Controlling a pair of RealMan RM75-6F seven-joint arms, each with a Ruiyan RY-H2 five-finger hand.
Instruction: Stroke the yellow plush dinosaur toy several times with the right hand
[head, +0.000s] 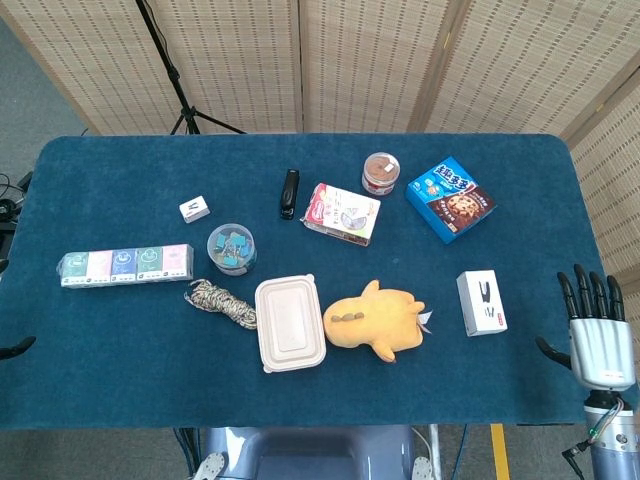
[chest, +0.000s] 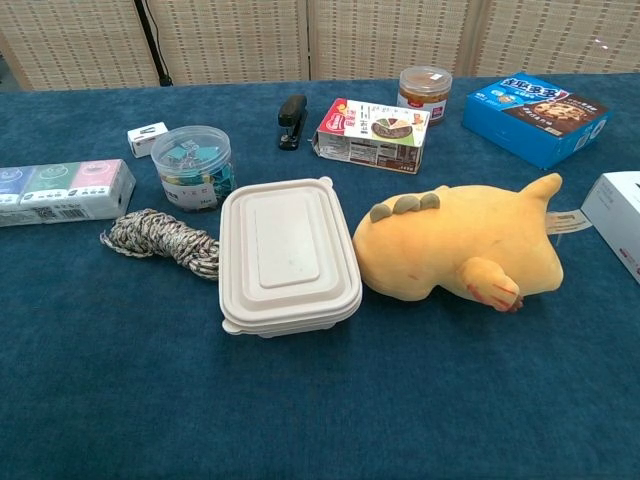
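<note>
The yellow plush dinosaur (head: 375, 319) lies on its side in the front middle of the blue table (head: 120, 380), with grey back spikes and one foot sticking out toward me (chest: 460, 250). My right hand (head: 597, 336) hovers off the table's right edge, far right of the toy, fingers straight and spread, holding nothing. Only a dark tip of my left hand (head: 14, 347) shows at the left edge of the head view; the chest view shows neither hand.
A white lidded food box (head: 290, 323) touches the toy's left side. A white stapler box (head: 481, 302) lies between toy and right hand. A rope bundle (head: 220, 302), clip jar (head: 231, 248), snack box (head: 341, 213), cookie box (head: 450, 198) and brown jar (head: 380, 173) stand around.
</note>
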